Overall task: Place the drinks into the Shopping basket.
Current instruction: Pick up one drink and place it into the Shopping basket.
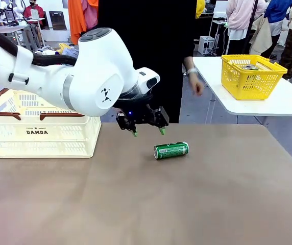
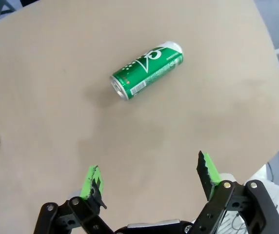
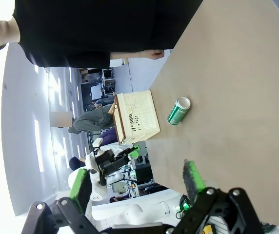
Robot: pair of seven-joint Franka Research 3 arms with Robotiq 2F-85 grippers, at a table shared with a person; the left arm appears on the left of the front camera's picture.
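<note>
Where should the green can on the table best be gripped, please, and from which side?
Grip the green can across its mid-body, from straight above. It lies on its side on the table, so the open left end effector should straddle its curved flanks, across its long axis.

Desk (image 1: 227,204): plain tan top. Person in black (image 1: 156,51) — stands at the far edge, near its middle. Second desk (image 1: 289,104), white, beyond the far right corner — carries a yellow mesh basket (image 1: 250,84). Further people (image 1: 240,20) stand behind it.
</note>
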